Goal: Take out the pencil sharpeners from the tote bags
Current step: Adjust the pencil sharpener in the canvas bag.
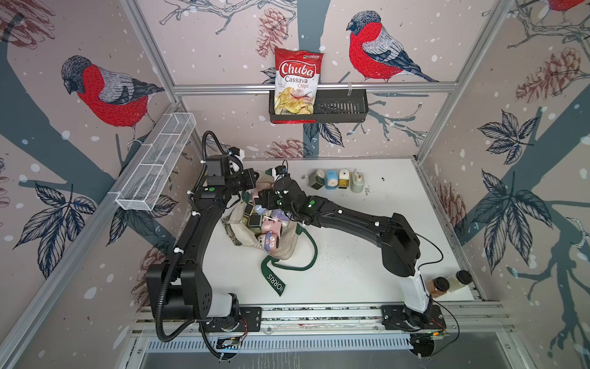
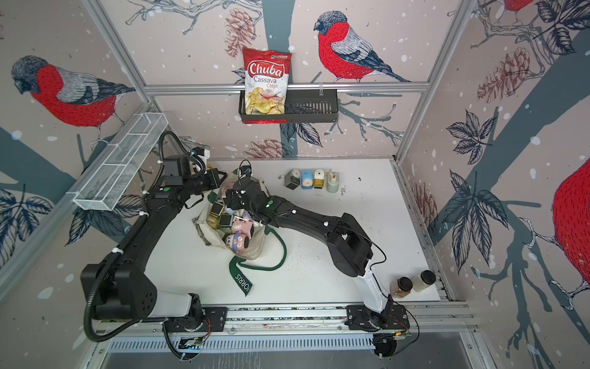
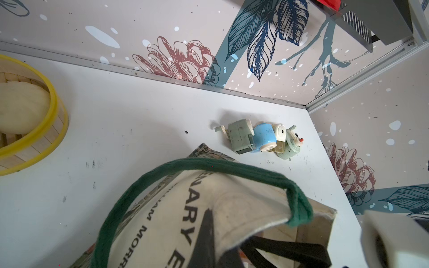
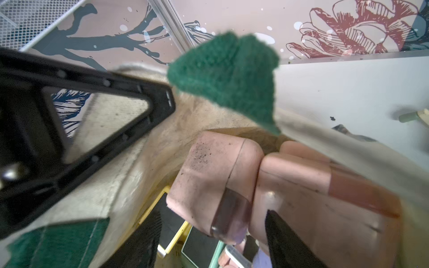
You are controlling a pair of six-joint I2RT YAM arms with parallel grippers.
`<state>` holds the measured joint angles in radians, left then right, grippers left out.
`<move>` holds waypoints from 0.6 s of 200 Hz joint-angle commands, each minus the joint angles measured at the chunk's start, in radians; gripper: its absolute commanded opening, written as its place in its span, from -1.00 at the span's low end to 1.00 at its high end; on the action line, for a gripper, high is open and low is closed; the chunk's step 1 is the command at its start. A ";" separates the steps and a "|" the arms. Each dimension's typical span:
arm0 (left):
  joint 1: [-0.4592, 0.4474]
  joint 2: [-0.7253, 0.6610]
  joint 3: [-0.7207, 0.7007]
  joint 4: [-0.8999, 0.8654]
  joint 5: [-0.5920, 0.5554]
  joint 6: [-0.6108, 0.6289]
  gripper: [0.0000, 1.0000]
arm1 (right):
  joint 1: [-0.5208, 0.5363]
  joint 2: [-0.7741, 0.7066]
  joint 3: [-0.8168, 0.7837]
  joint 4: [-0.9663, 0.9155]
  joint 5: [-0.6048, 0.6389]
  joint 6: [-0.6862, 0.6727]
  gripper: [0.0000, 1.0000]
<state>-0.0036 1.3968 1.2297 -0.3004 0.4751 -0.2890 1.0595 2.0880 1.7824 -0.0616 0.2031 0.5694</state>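
One pink sharpener [image 4: 209, 176] sits between spread right fingers [image 4: 285, 241]; left fingers [image 3: 205, 234] pinch the tote bag [image 3: 241, 208] rim.

white table [image 1: 351, 255], surface speckled with dark marks. cream tote bag [image 1: 282, 252] lies slumped at frame centre, its green strap [image 1: 274, 282] trailing on the surface below. four pencil sharpeners [image 1: 336, 181] stand in a row, upper centre. two jars [image 1: 440, 285] sit side by side at the lower right edge.

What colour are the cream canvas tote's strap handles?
The strap handles are dark green; left wrist view shows it best.
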 commanded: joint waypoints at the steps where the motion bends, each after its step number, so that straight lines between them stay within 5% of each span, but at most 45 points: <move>1: 0.004 -0.023 0.001 0.129 0.036 -0.004 -1.00 | -0.002 0.020 0.025 0.002 0.036 -0.040 0.44; 120: 0.007 -0.053 -0.019 0.168 0.042 -0.015 -1.00 | 0.020 0.010 -0.070 0.007 -0.304 -0.262 -0.08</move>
<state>-0.0010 1.3617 1.2064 -0.2970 0.4721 -0.2924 1.0672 2.1349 1.7622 -0.0319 -0.0078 0.3912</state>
